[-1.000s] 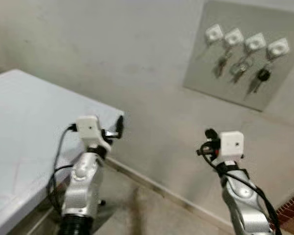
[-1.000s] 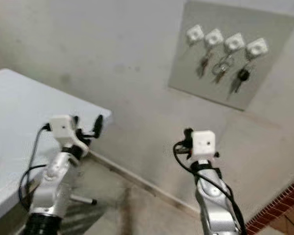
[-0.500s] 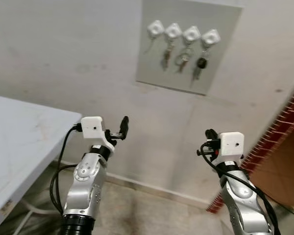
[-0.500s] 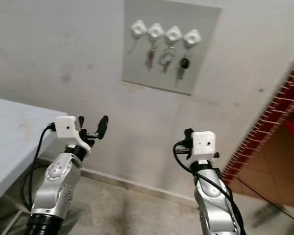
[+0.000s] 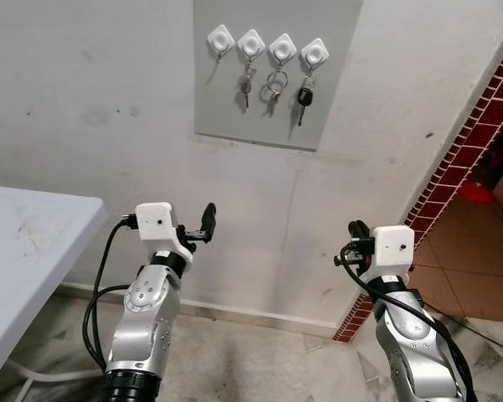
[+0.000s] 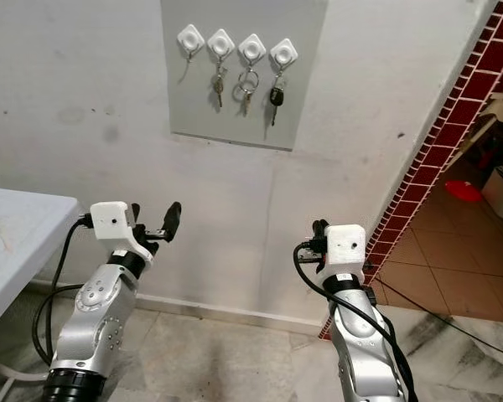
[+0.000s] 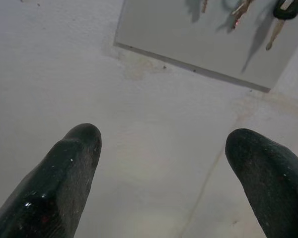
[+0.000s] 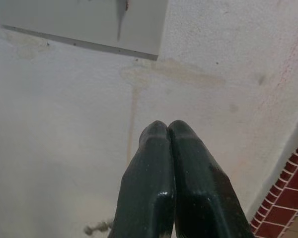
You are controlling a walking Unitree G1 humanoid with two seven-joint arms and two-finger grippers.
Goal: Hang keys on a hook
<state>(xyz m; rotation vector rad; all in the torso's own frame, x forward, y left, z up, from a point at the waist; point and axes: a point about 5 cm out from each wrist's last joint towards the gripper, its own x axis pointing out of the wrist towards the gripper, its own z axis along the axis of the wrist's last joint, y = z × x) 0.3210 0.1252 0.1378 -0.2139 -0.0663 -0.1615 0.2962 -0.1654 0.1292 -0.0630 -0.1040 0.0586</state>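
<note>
A grey panel (image 5: 272, 117) on the wall carries a row of white hooks. The leftmost hook (image 5: 220, 38) is bare. The other three hold keys: a silver key (image 5: 246, 82), a ring with a key (image 5: 274, 84) and a black-headed key (image 5: 303, 96). My left gripper (image 5: 206, 223) is raised in front of the wall well below the panel, open and empty, as the left wrist view confirms (image 7: 164, 163). My right gripper (image 5: 350, 243) is held up further right at about the same height. Its fingers (image 8: 154, 163) are shut with nothing between them.
A white table (image 5: 25, 243) stands at the left against the wall. A red brick wall edge (image 5: 478, 142) at the right borders an opening onto a brown tiled floor (image 5: 478, 276). Grey stone floor (image 5: 260, 368) lies below the arms.
The whole picture has shifted as the camera turned: the panel now sits top centre and upright, and the brick edge has come into view. Both arms have moved along with the camera.
</note>
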